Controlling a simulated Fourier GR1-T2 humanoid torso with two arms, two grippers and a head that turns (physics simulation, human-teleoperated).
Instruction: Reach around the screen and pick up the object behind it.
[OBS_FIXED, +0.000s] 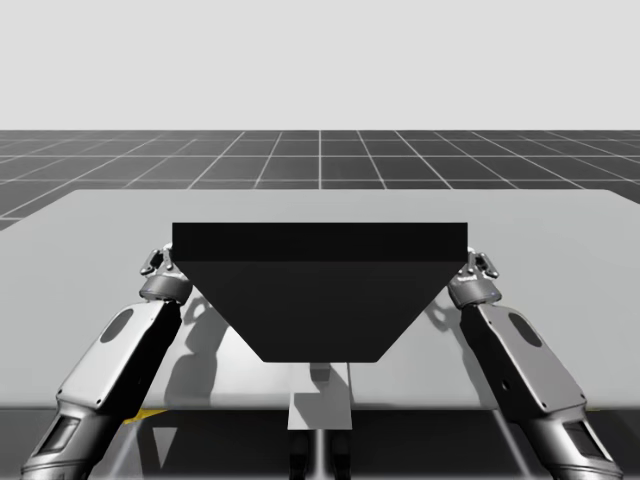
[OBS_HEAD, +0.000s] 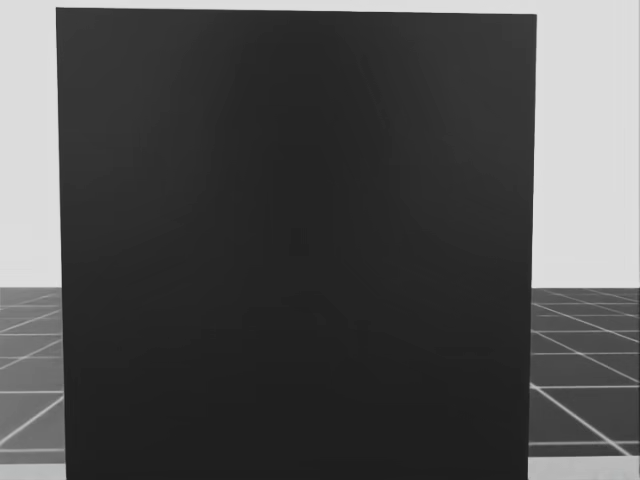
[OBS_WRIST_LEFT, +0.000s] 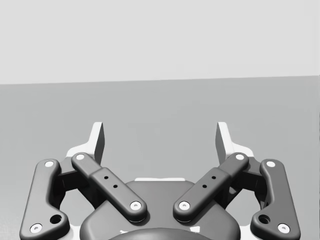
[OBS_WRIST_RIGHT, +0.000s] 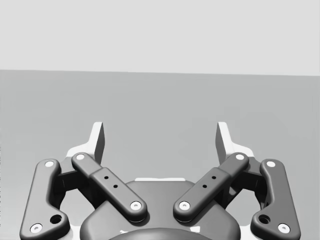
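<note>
Barely begun, I judge: my left gripper (OBS_WRIST_LEFT: 160, 136) and right gripper (OBS_WRIST_RIGHT: 160, 136), fingers apart and empty, flank the tall flat black screen (OBS_FIXED: 320, 290) toward the grey desk's (OBS_FIXED: 90, 230) front edge, the object behind it hidden.

Pale grey table (OBS_FIXED: 100, 230), black screen (OBS_FIXED: 320, 290) standing upright across its middle

Black, flat, plain screen (OBS_FIXED: 318, 290); upright, square-on, midway between the side edges of the grey table (OBS_FIXED: 560, 260), towards its near edge.
</note>
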